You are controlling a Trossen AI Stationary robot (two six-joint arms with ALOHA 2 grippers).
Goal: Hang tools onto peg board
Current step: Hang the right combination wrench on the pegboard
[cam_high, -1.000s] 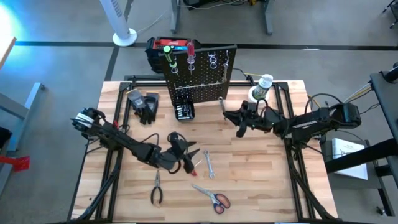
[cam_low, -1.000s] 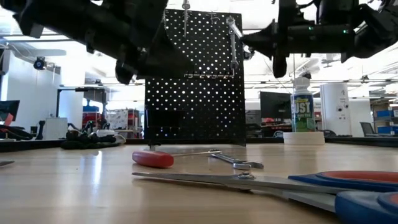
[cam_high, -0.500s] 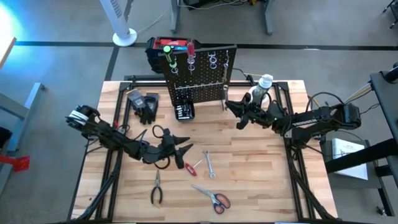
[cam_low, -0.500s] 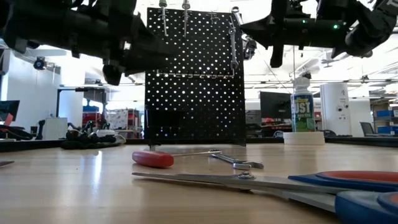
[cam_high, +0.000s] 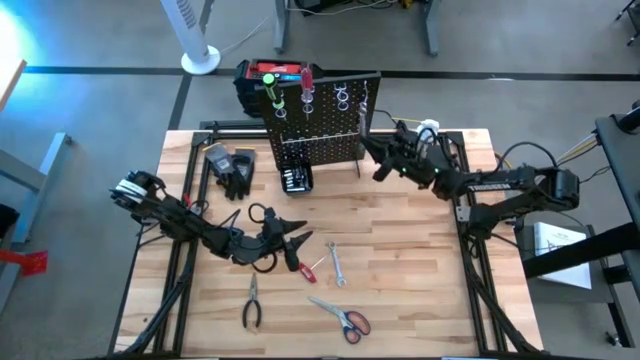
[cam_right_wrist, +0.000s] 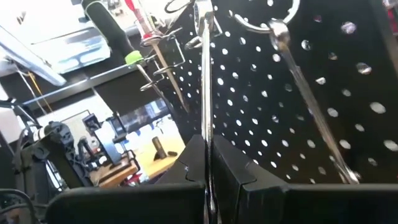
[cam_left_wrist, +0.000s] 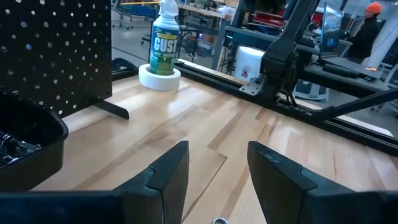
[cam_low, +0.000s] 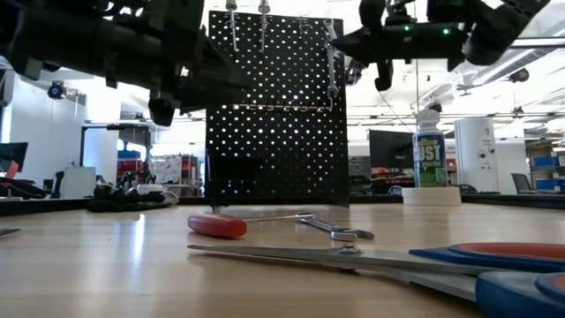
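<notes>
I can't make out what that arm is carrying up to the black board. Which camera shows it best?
The right wrist view: the right end effector is shut on a thin silver wrench by the peg board. The high view shows it small; the low view shows it dimly.

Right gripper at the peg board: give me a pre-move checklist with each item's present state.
1. Right gripper shut on the wrench: ok.
2. Wrench raised to the peg board's top row: ok.
3. Wrench seated on a hook: cannot tell.
4. Neighbouring hung wrench not struck: cannot tell.
5. Left gripper open, holding nothing, above the table away from the board: ok.
6. Remaining tools: scissors, pliers and small wrench lying on the table: ok.
</notes>
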